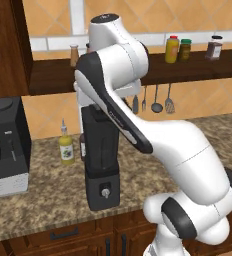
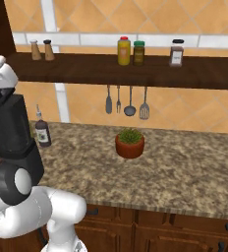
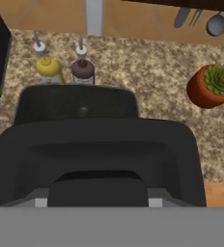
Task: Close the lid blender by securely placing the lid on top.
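I see the flat black square lid [image 3: 97,159] directly under my claw, over the tall black smoky-jar blender [image 1: 102,160] on the speckled granite counter [image 1: 48,200]; can't tell if the fingers grip it.

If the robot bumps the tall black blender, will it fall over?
Probably it could tip: the blender stands tall on a narrow boxy base, and its jar widens upward. The base looks chunky, so a light nudge might only slide it on the counter.
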